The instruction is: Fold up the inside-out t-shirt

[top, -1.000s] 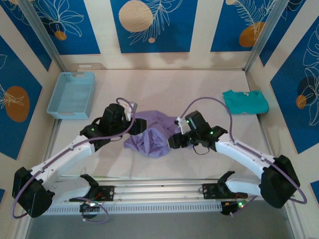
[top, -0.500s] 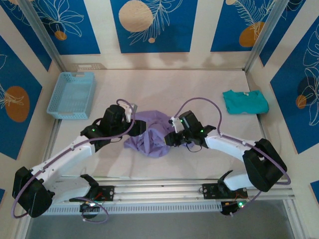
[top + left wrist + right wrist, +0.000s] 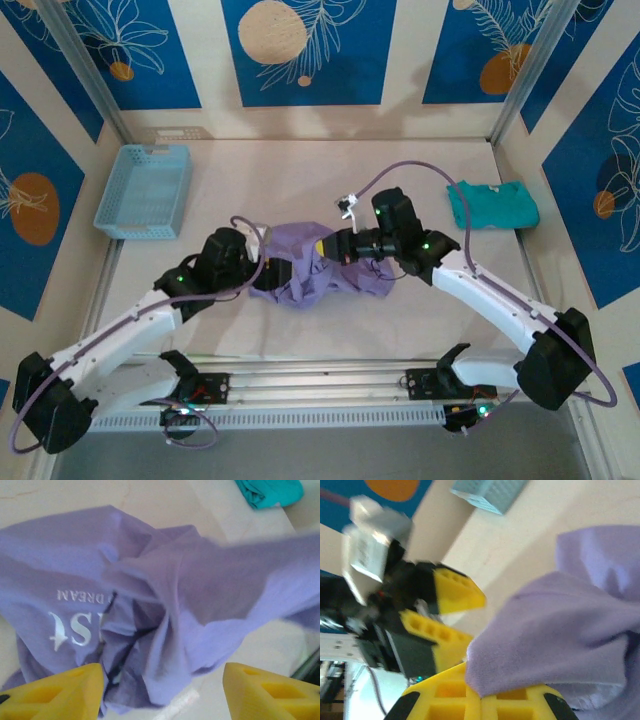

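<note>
On the table (image 3: 330,170), t-shirt (image 3: 150,580) reads "DREAM"; right end effector (image 3: 480,697) pinches it, left end effector (image 3: 162,682) gapes.

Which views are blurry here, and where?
Left wrist: the lifted fold of the purple t-shirt smears across the right; its print is legible. Right wrist: the left hand and light blue basket are soft, cloth near the lens sharper. Top external: sharp, evenly lit.

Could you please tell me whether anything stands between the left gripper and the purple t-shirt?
Nothing visible does. The left gripper, jaws open, faces the t-shirt directly, with the crumpled fabric right ahead of it. The basket and the teal shirt lie well off to the sides.
</note>
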Motion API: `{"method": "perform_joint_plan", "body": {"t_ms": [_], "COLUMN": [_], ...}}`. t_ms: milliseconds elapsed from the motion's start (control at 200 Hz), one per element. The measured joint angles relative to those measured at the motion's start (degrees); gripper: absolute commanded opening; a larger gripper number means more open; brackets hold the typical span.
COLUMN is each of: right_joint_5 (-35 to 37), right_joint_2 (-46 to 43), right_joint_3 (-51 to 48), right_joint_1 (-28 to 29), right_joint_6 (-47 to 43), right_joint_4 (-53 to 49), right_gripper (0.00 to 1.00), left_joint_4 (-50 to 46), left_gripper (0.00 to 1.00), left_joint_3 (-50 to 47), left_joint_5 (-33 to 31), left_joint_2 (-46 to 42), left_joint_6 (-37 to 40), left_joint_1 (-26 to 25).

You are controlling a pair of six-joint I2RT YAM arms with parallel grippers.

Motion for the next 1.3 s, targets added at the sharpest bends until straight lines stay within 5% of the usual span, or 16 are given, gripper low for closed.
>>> {"method": "perform_joint_plan", "body": {"t_ms": [480, 885, 1215, 1300], "right_joint_5": [-4.7, -11.58, -14.69, -14.69], "right_joint_2": [4.9, 4.9, 4.9, 4.9], "right_joint_3": [4.17, 8.83, 8.83, 8.83], "right_joint_1": [-0.63, -2.12, -3.89, -5.03], "right_joint_6": [8.2, 13.38, 17.97, 18.4], "right_joint_4": [-0.15, 0.11, 1.86, 1.79], "right_gripper": [0.0, 0.0, 0.0, 0.09], "left_joint_4": [4.26, 10.51, 13.07, 13.6], "left_gripper": [0.45, 0.48, 0.01, 0.0], "left_joint_3": [0.33, 7.56, 9.97, 9.94], "left_joint_5": [-2.97, -5.97, -5.49, -4.0], "left_joint_2": [1.97, 8.35, 11.1, 10.99], "left_joint_6": [2.36, 6.05, 8.46, 8.13], "left_joint_1": [-9.29, -9.33, -8.79, -8.04]}}
